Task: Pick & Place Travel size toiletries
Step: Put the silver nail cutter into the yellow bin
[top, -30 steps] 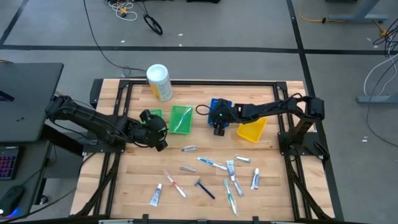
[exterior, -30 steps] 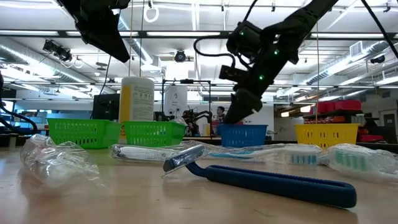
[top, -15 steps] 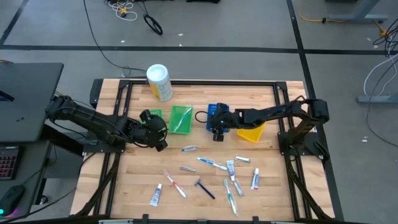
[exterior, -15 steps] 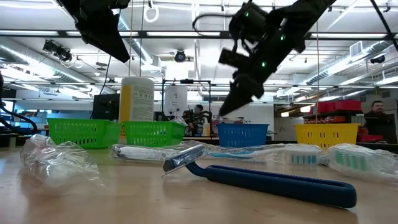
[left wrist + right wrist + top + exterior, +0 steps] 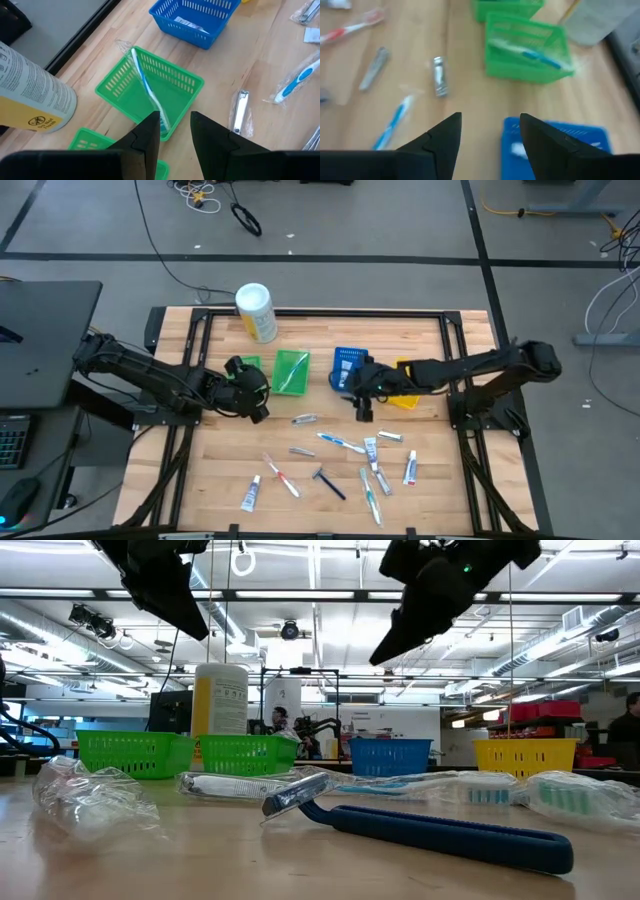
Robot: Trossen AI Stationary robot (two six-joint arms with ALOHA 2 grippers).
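Pulled away from the blue bin [image 5: 347, 364], the right gripper [image 5: 364, 411] hangs spread and empty above thin, clear-wrapped toiletries [image 5: 341, 443] (toothbrushes, tubes, razor).

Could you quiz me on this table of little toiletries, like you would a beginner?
1. True or false: the green bin nearest the blue bin holds a blue and white toothbrush.
2. Which bin holds a small white packet? A) yellow bin B) blue bin C) neither
3. Fill in: the right end effector hangs over the table with its fingers ____ and nothing between them.

Key: 1 true; 2 B; 3 open. The left end effector waits beside the green bins, also empty.
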